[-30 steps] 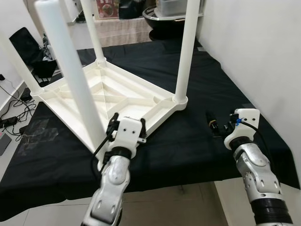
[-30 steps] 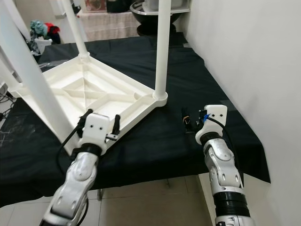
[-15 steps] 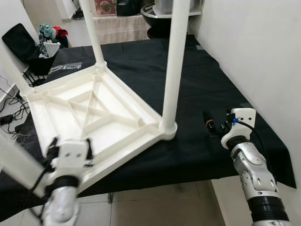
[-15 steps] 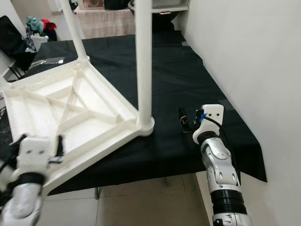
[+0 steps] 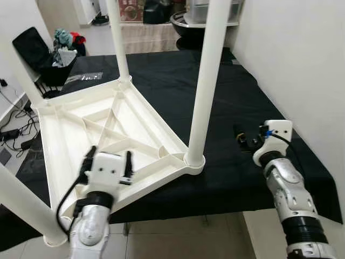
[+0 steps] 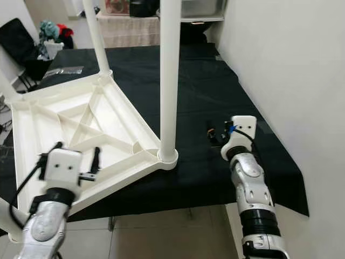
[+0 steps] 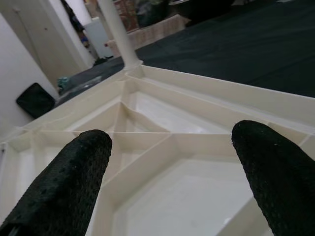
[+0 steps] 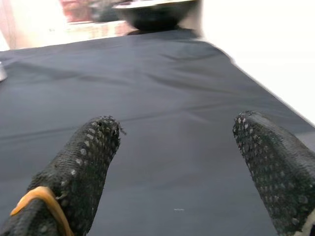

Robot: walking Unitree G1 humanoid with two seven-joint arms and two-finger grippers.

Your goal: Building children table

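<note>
You have the white plastic table [image 5: 108,135] lying upside down on the black cloth [image 5: 237,86] that covers the work surface, its legs pointing up. The underside faces you: a raised rim runs round the square top, and straight ribs cross the inside in a diagonal pattern, splitting it into shallow triangular pockets. One round leg [image 5: 207,81] stands in the socket at the corner nearest your right arm, with a collar at its base. A second leg [image 5: 119,40] rises from the far corner, and a third leg [image 5: 24,202] slants up from the near left corner, close to the camera. The near edge of the table hangs slightly past the front of the cloth.

Your left gripper [image 7: 172,187] sits just above the near edge of the table, looking across the ribbed underside. Its fingers [image 7: 59,187] are spread wide and hold nothing.

Your right gripper [image 8: 182,172] is off to the right of the table, well apart from it, low over bare cloth. Its fingers [image 8: 81,167] are also parted and empty.

Behind the cloth you can see a dark bowl [image 5: 188,21] on a shelf, a black chair [image 5: 35,51] at the far left, and cables [image 5: 13,135] on the floor.
</note>
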